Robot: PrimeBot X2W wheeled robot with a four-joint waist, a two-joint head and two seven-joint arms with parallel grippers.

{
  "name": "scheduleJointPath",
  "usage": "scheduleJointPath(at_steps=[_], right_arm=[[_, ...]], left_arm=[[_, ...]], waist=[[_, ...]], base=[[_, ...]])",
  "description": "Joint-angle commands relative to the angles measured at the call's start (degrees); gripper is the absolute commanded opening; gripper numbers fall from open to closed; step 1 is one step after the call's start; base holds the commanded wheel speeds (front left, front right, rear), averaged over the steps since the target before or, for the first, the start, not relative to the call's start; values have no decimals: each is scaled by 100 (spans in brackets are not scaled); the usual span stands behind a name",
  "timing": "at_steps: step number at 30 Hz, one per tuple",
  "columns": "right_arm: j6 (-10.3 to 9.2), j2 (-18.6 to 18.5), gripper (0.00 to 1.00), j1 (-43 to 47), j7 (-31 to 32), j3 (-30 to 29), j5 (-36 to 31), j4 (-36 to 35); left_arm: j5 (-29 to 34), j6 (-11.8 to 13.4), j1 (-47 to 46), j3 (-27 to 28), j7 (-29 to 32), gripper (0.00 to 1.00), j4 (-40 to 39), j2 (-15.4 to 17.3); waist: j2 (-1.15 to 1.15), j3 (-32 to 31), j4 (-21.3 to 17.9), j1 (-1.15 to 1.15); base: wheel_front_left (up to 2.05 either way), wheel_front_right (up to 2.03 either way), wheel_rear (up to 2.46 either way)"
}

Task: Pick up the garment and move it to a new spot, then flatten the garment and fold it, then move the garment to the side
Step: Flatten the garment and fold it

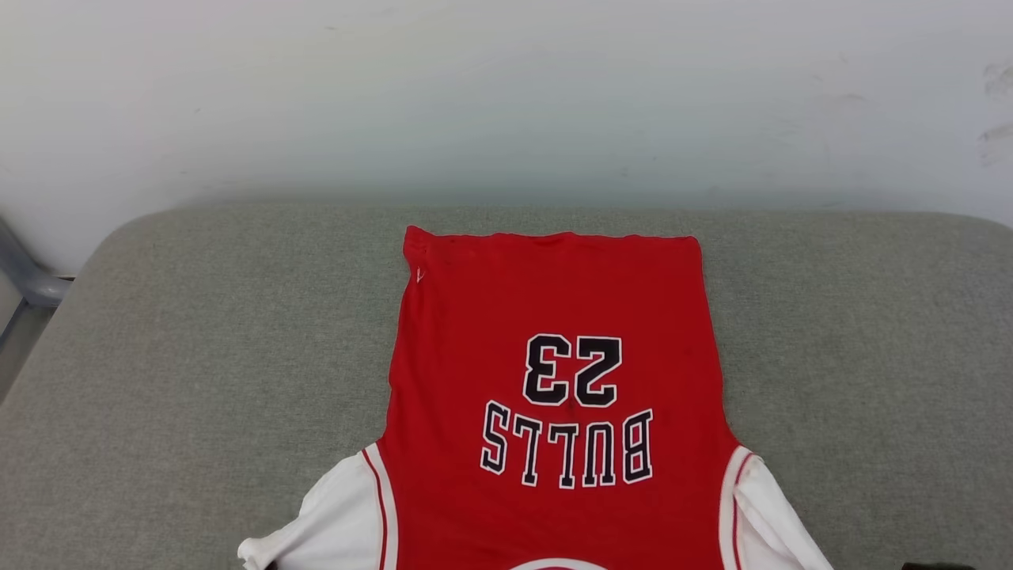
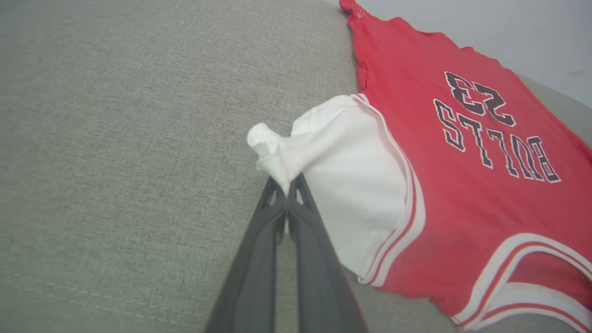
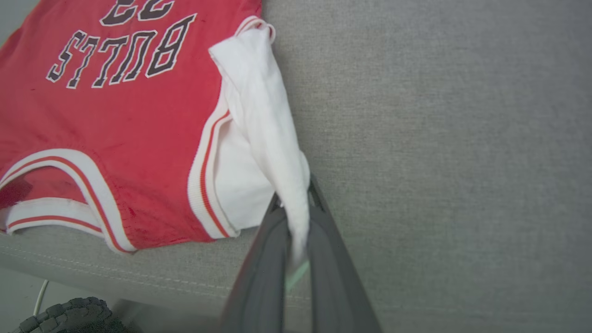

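1. Surface: a padded cushion (image 1: 198, 356) covered in coarse grey woven fabric. It has rounded far corners and a stitched seam along its near edge. A pale, smooth wall (image 1: 506, 95) stands behind it.
2. Task item: the garment (image 1: 554, 317) is a red jersey of soft, thin knit. It has white short sleeves, white-and-red ribbed striped trim at the armholes and neckline, and black white-outlined "BULLS" and "23".
3. Position: the jersey lies on the cushion about midway across it, with its body spread flat and largely smooth. The far hem is slightly wavy and stops short of the cushion's back edge.
4. Orientation: the long axis runs from the robot toward the wall. The hem is the far end and the neckline the near end, close to the cushion's front seam. The lettering reads upside down in the head view, and the printed side faces up.
5. Left gripper (image 2: 287, 185): its dark fingers are pressed together on the bunched tip of the white left sleeve (image 2: 356, 185). That sleeve is drawn outward into a crumpled point, away from the red body.
6. Right gripper (image 3: 296, 203): it is clamped on the white right sleeve (image 3: 268, 129). The sleeve is pulled into a narrow twisted strip that runs down between the two fingers.
7. Other: a dark treaded object (image 3: 69, 317) and a thin pale cable (image 3: 40, 296) lie below the cushion's front edge in the right wrist view. A grey metal bar (image 1: 24, 277) stands at the cushion's far left in the head view.
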Motion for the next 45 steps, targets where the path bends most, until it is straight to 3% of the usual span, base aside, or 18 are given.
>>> scheduleJointPath(at_steps=[1,9,18,24,32,37,45], right_arm=[[-7,22,100,-179,-97,43,75,-68],[-6,4,100,-1270,-723,-169,184,233],[-6,-177,100,-3621,-839,-338,139,1855],[-6,-457,100,-5274,-257,-379,238,3086],[-5,-885,100,-7224,1282,-489,-110,4330],[-6,-962,100,-8045,1939,-520,-458,4707],[-6,-1016,100,-8606,2236,-634,-899,5126]], left_arm=[[22,-4,-98,-11,12,0,-45,-4],[145,17,-333,-162,3,0,-154,-27],[276,-142,-1016,-287,-68,0,-209,-39],[288,-371,-1549,-376,-227,0,-282,-98],[389,-576,-2145,-443,-456,0,-379,-167],[433,-661,-2368,-460,-609,0,-470,-293],[506,-826,-2604,-536,-698,0,-487,-422]], waist=[[-1,10,-13,0],[-1,206,-16,0],[-1,987,342,0],[-1,1670,692,0],[-1,2428,1110,0],[-1,2795,1291,0],[-1,3252,1469,0]], base=[[0,0,0],[0,0,0],[0,0,0],[0,0,0],[0,0,0],[0,0,0],[0,0,0]])
